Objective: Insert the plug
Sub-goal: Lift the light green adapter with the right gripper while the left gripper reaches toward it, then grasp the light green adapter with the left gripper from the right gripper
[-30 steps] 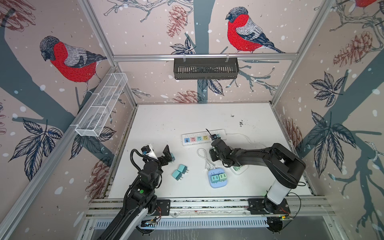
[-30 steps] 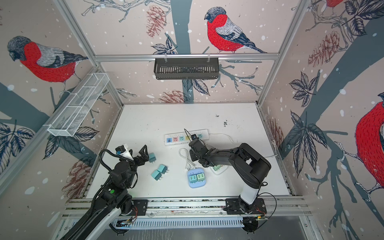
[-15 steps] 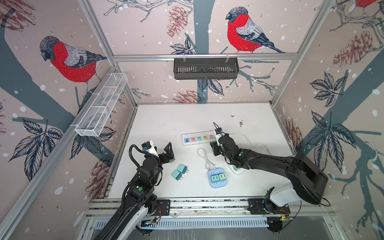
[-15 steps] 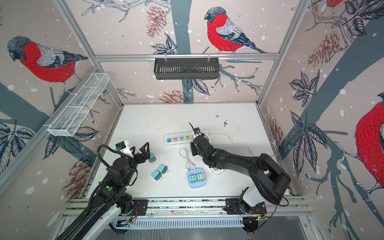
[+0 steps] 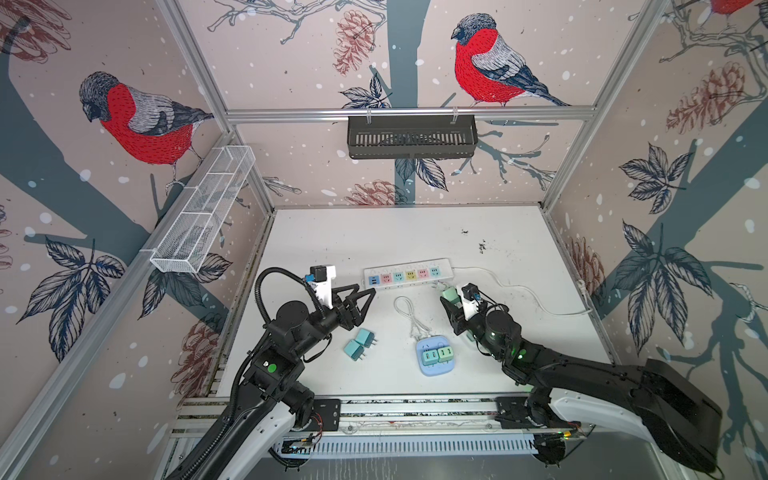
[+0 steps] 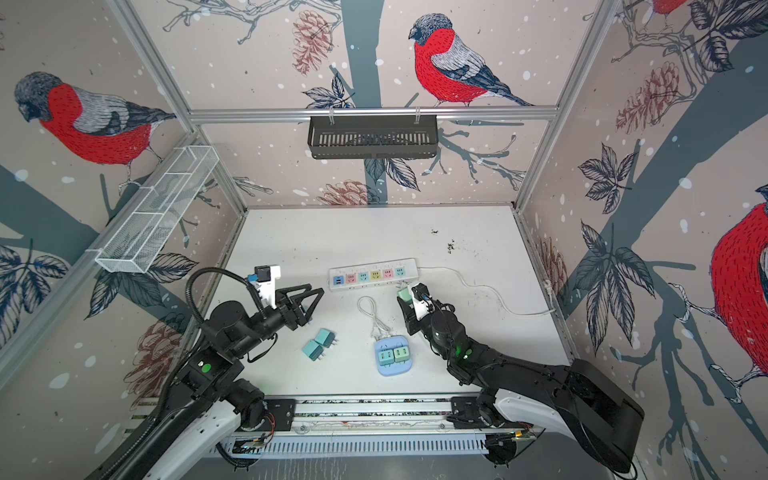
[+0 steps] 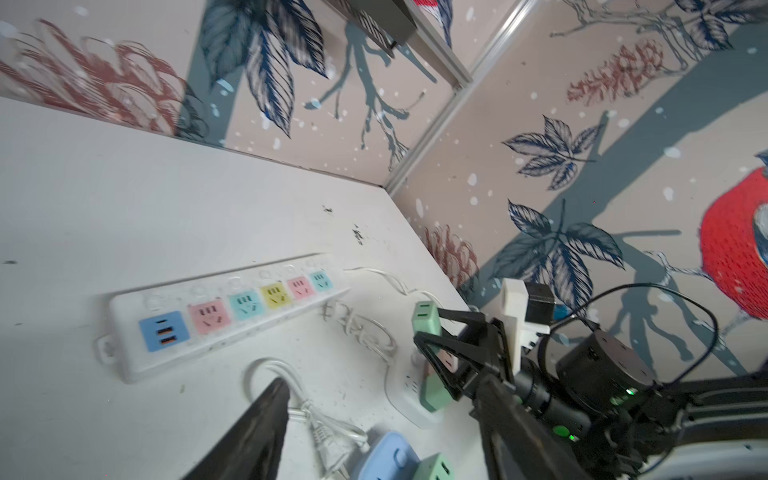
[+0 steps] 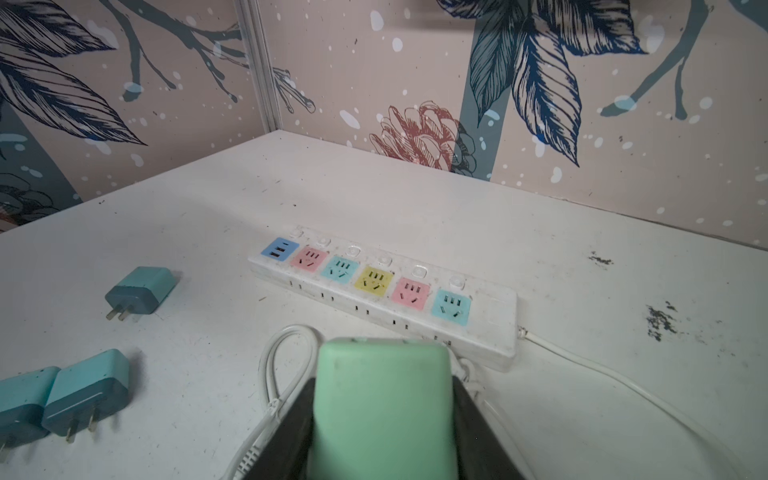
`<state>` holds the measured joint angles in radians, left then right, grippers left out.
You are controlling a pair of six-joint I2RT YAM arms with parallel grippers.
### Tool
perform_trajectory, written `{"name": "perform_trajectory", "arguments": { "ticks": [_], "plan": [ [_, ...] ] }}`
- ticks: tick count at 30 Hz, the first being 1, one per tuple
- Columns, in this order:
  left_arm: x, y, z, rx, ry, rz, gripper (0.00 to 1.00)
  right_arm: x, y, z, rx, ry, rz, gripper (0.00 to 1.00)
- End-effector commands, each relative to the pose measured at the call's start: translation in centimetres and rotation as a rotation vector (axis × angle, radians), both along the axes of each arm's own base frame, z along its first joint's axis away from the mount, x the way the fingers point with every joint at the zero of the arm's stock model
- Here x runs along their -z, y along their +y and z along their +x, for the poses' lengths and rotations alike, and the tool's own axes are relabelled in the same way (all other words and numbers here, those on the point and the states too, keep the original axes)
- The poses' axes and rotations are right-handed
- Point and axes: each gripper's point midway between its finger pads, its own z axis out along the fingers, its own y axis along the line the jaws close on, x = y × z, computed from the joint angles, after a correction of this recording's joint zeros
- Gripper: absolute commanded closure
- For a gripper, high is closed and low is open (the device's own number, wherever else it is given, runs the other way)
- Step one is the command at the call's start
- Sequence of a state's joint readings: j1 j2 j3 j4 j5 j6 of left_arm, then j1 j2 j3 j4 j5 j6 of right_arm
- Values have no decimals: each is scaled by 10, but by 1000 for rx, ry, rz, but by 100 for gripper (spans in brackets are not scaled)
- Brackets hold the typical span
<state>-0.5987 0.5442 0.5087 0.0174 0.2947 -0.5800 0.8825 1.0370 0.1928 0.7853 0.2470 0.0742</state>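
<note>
The white table (image 5: pixel 374 232) fills the floor of the booth, scuffed and speckled with dark marks toward the back. From where I stand, both black arms reach in over its front edge.

The right gripper (image 5: pixel 451 303) is clamped on the pale green plug (image 8: pixel 382 407), one black finger pressed to each side of the body. The plug hangs above the table, just in front of the cord end of the power strip (image 5: pixel 407 274), close to the last teal socket but not touching it. I cannot see its prongs.

The left gripper (image 5: pixel 365 293) hovers near the strip's other end, by the blue USB panel. Its jaws stand well apart with nothing between them.

The strip lies across the middle of the table, its coloured sockets all bare. Its white cord (image 5: pixel 519 291) trails off toward the right wall.

Nearer the front sits a blue socket block (image 5: pixel 434 368) with two green adapters (image 5: pixel 438 355) pushed into it.

Three teal plugs (image 8: pixel 87 390) lie flat on the left: two touching side by side, the third apart and nearer the strip.

A looped white cable (image 5: pixel 405 307) rests between the strip and the blue block.
</note>
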Motion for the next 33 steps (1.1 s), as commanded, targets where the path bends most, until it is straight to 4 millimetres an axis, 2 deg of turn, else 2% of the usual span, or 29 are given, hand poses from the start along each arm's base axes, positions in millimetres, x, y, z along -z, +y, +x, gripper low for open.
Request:
{"name": "perform_trajectory", "arguments": {
  "ticks": [1,6,11,22,33],
  "plan": [
    [-7,-29,-15,97,-57,56,30,-27,5,-9,-53,-120,59,92],
    [-5,-68,-32,160,-78,139,32,-32,10,-27,-121,-188,73,93],
    [7,-98,-38,205,-42,213,35,-38,17,-43,-172,-240,75,94],
    [26,-129,-32,221,30,290,37,-49,21,-74,-281,-324,102,95],
    [39,-159,-30,262,55,360,40,-51,21,-83,-310,-341,106,93]
  ]
}}
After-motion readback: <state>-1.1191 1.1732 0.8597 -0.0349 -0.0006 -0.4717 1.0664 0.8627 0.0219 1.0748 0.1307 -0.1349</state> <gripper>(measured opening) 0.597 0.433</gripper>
